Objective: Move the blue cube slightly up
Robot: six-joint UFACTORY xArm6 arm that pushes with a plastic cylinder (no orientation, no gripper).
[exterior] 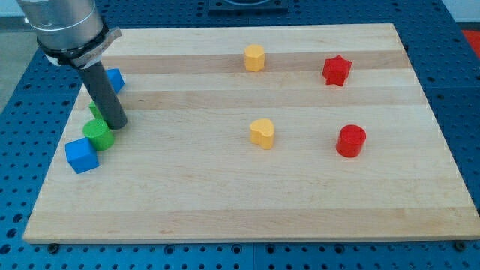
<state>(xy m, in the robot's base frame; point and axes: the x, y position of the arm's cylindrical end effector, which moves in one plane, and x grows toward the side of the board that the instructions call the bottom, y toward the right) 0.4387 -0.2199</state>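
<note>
Sat at the view's left edge of the wooden board [225, 202]: blue cube [81, 156], low on that side, near the board's left rim. Touched at its upper right corner by a green cylinder [98, 135]. Planted just above and right of that cylinder: my tip [116, 124], the lower end of a dark rod slanting up toward the view's top left, close to the green cylinder but apart from the blue cube. No fingers on this rod, so nothing to hold apart or together, and nothing clamped. Half hidden behind the rod: a second green block [95, 109], shape not readable, and a second blue block [115, 79] higher up, shape also unclear. Spread well apart across the board's right half: a yellow hexagonal block [254, 57] near the top, a red star [337, 70] to its right, a yellow heart [262, 133] lower down, and a red cylinder [350, 141] to the right of that.
</note>
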